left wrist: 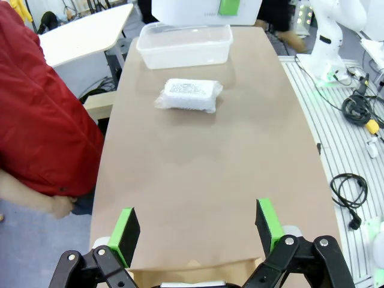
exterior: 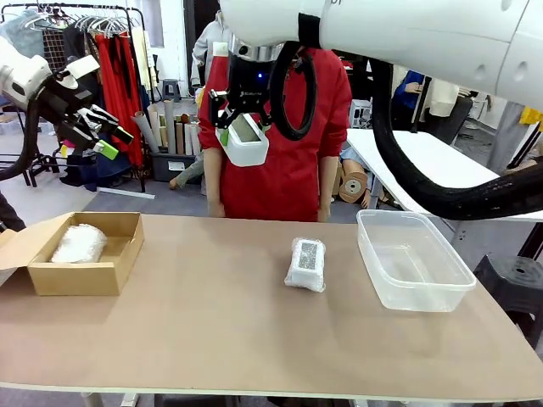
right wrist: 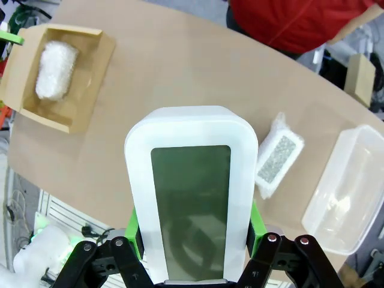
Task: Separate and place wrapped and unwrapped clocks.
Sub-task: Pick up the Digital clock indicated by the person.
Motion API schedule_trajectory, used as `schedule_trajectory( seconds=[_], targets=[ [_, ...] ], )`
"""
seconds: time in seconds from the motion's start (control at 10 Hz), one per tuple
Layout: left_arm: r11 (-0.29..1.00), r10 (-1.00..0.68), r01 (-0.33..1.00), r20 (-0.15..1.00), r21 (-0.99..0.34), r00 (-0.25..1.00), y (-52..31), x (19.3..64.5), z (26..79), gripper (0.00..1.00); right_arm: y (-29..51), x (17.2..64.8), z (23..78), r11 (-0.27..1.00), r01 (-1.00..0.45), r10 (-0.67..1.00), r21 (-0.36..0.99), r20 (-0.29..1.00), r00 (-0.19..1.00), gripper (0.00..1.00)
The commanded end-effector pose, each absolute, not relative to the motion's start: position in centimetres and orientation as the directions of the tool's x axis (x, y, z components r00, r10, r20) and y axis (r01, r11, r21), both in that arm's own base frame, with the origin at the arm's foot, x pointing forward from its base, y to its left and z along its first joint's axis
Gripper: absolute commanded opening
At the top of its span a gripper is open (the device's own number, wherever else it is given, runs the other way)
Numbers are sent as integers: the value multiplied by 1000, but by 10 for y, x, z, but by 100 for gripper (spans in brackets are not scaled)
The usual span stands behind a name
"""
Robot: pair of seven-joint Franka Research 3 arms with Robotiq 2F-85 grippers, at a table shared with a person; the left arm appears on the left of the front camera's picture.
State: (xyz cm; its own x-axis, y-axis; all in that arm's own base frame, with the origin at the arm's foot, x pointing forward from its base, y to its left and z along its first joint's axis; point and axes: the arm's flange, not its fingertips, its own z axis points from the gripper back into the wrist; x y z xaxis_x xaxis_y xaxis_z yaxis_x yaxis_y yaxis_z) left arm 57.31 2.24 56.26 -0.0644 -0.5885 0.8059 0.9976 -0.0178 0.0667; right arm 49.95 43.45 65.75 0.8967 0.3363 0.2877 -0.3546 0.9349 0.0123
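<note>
- High over the desk, the right gripper (exterior: 244, 127) is clamped on the bare clock (exterior: 247, 141). It pinches the clock's two long sides, and the grey screen is showing.
- Behind that clock, a person in a red top (exterior: 297, 170) stands at the desk's far edge.
- Over the desk's left end, the left gripper (exterior: 109, 136) hangs with its jaws spread wide and nothing between them.
- One wrapped clock (exterior: 79, 244) lies inside the cardboard box (exterior: 76, 278), which sits at the left edge near the far-left corner.
- A second wrapped clock (exterior: 306, 263) lies flat on the bare desk right of the middle. It is just beside the clear plastic tub (exterior: 424, 289) at the right edge, not touching it.
</note>
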Motion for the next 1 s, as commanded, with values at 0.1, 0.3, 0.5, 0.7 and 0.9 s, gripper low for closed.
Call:
schedule_trajectory(
  seconds=[0.1, 0.3, 0.5, 0.7, 0.9],
  targets=[
    [-33, -592, 997, 802, 74, -79, 23, 572, 561, 100, 435, 499, 657, 935, -355, 336, 12, 288, 897, 40],
    [-33, -592, 997, 802, 74, -79, 23, 572, 561, 100, 435, 499, 657, 935, -355, 336, 12, 288, 897, 40],
    [-33, -592, 997, 802, 74, -79, 23, 572, 561, 100, 435, 499, 657, 935, -355, 336, 12, 288, 897, 40],
    [-33, -592, 997, 802, 74, -79, 23, 572, 561, 100, 435, 499, 657, 935, -355, 336, 12, 288, 897, 40],
    [-33, -592, 997, 802, 74, -79, 23, 572, 561, 100, 435, 499, 657, 935, -355, 336, 12, 288, 897, 40]
  ],
)
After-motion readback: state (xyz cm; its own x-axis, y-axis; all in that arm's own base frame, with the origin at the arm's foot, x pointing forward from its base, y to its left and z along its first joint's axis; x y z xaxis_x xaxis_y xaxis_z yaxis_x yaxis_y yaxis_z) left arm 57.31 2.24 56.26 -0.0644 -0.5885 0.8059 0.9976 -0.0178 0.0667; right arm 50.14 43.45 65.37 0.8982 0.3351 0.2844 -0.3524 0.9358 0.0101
